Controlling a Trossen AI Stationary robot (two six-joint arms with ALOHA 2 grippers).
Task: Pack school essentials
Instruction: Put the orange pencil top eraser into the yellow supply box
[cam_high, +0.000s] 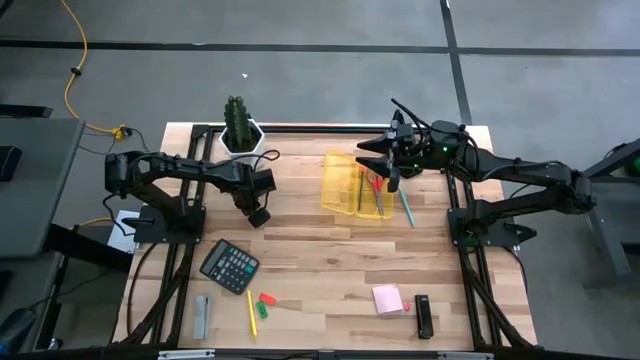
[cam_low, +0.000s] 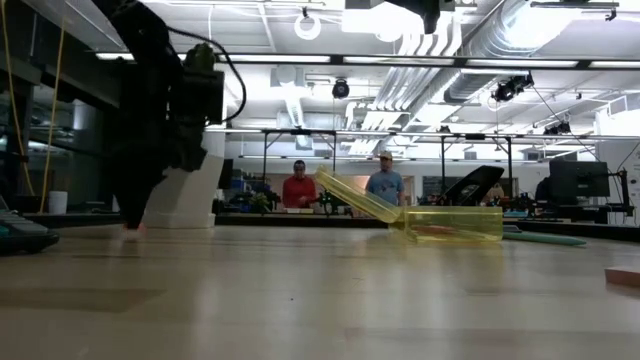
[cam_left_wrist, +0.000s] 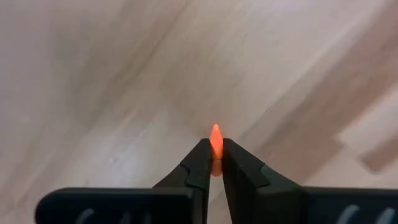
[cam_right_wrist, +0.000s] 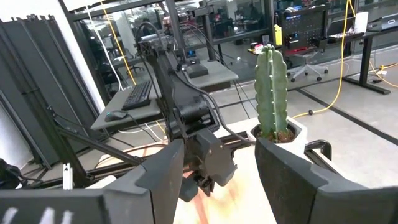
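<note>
My left gripper (cam_left_wrist: 216, 163) points down at the wooden table (cam_high: 310, 250), left of centre, and is shut on a small orange piece (cam_left_wrist: 216, 138). In the low view its fingertips (cam_low: 131, 222) are close to the table top. My right gripper (cam_high: 370, 157) hovers open and level over the far end of a clear yellow case (cam_high: 352, 185), which lies open with red-handled scissors (cam_high: 376, 188) inside. A teal pen (cam_high: 407, 208) lies to the right of the case. Near the front edge lie a yellow pencil (cam_high: 250, 311), an orange-red piece (cam_high: 267, 298), a green piece (cam_high: 261, 310) and a pink sticky-note pad (cam_high: 388, 298). My left gripper pinches the small orange piece between its two fingertips (cam_left_wrist: 200, 160), coming from above and pointing down. The piece's pointed end (cam_left_wrist: 216, 130) sticks out past the fingertips. I cannot tell whether it is lifted clear or still touches the table.
A cactus in a white pot (cam_high: 239, 128) stands at the far edge behind the left arm. A dark calculator (cam_high: 230, 266), a grey bar (cam_high: 202, 315) and a small black object (cam_high: 424, 316) lie near the front. People stand in the room beyond the table.
</note>
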